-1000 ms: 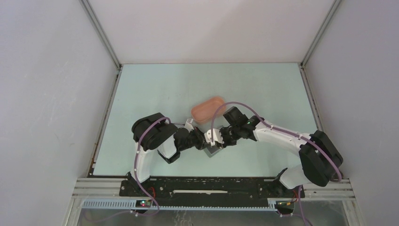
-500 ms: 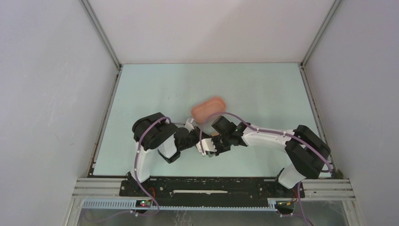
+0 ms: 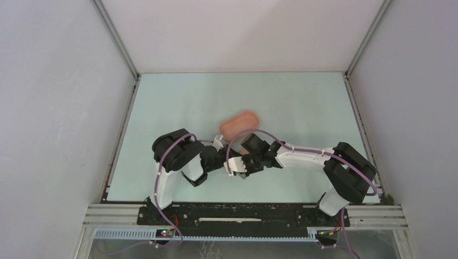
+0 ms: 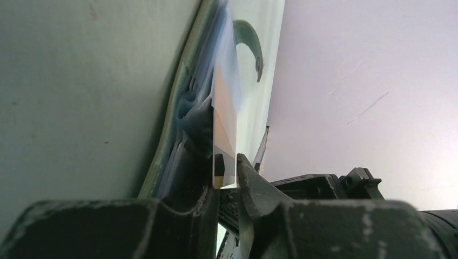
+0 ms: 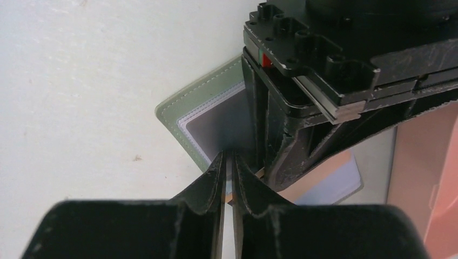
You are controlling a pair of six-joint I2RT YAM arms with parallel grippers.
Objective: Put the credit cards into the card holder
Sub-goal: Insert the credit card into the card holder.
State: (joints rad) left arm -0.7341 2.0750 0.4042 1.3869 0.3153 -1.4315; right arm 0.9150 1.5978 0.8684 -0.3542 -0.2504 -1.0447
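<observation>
A pale mint table (image 3: pixel 302 102) sits boxed in by plain grey-white walls (image 3: pixel 54 108), with metal rails (image 3: pixel 123 135) along its sides. Both arms meet at lower centre of the top view, well apart from the side rails and far wall. The pink tray (image 3: pixel 239 124) lies just above them. There the card holder (image 5: pixel 186 110) lies open, its stitched green rim and bluish-grey inside showing. The right gripper (image 5: pixel 229 159) has its fingers almost pressed together, tips at the holder's inside. The left gripper (image 4: pixel 229 167) has a tan and pale-blue card (image 4: pixel 224 124) edge-on between narrowly parted fingers; whether it pinches the card I cannot tell. A small red mark shows on its housing, too small to read
</observation>
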